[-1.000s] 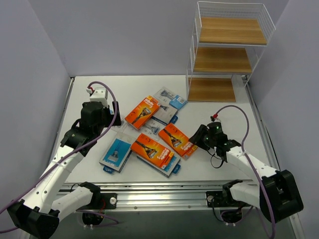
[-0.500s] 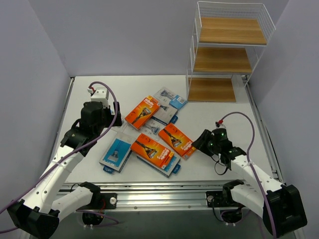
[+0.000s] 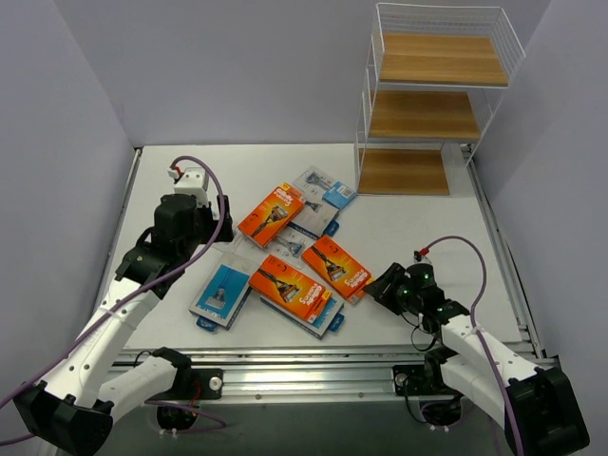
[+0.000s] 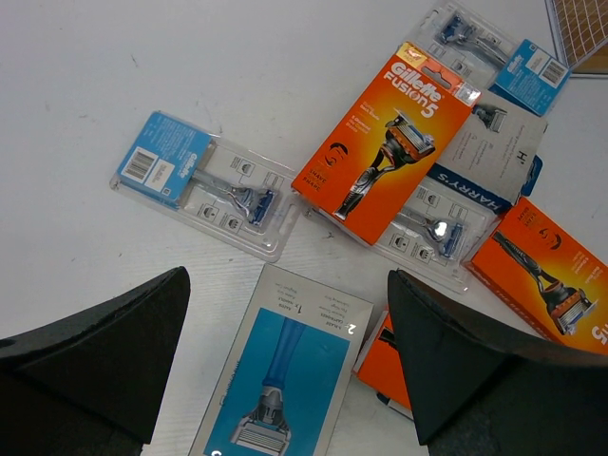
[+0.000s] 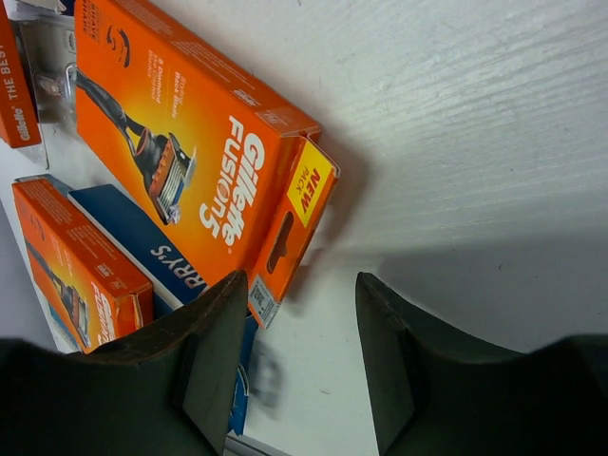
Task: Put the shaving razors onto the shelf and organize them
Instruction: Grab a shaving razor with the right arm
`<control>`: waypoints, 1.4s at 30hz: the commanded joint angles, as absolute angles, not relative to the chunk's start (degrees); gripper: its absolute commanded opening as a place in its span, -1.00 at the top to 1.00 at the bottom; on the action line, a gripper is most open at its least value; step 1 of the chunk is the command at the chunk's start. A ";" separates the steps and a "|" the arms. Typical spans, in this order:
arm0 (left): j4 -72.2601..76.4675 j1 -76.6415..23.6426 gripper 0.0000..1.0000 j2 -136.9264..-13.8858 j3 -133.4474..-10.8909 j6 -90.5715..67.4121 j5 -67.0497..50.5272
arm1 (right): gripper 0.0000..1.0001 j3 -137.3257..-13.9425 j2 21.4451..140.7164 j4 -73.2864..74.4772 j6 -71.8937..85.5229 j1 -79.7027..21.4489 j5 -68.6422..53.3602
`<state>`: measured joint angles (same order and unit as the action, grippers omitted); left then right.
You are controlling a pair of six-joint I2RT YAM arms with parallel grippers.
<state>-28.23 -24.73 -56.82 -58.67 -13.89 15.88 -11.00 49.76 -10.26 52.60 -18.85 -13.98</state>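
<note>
Several shaving razors lie scattered mid-table: an orange pack (image 3: 271, 214), a second orange pack (image 3: 337, 266), a third (image 3: 290, 287), a blue-and-grey box (image 3: 220, 293) and clear blister packs (image 3: 323, 187). The shelf (image 3: 432, 114) stands at the far right, its three wooden tiers bare. My left gripper (image 3: 218, 228) hangs open above the pile's left side. In its wrist view the left gripper (image 4: 285, 380) spans the blue-and-grey box (image 4: 285, 370) from above. My right gripper (image 5: 299, 351) is open and low on the table, with the orange pack's tab end (image 5: 294, 223) just ahead of its left finger (image 5: 195, 366).
A Harry's box (image 4: 494, 152) lies partly under the orange pack (image 4: 385, 142). Grey walls close in the left, far and right sides. A metal rail (image 3: 313, 366) runs along the near edge. Bare table (image 3: 418, 228) lies between the pile and the shelf.
My right arm has drawn back toward the near edge and dropped lower, its gripper now at the near end of the orange pack. The left arm and the packs have not moved.
</note>
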 commanded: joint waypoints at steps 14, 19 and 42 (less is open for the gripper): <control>-26.98 -24.96 -0.88 -56.78 -59.50 -13.71 12.83 | 0.24 -7.74 55.90 -22.14 55.81 -20.39 -14.24; -26.98 -24.96 -0.88 -56.69 -59.50 -13.80 12.66 | 0.30 -7.82 58.62 -24.43 55.90 -20.83 -14.41; -26.98 -25.05 -0.88 -56.78 -59.41 -14.06 11.69 | 0.70 -7.91 65.83 -32.08 57.22 -21.27 -12.57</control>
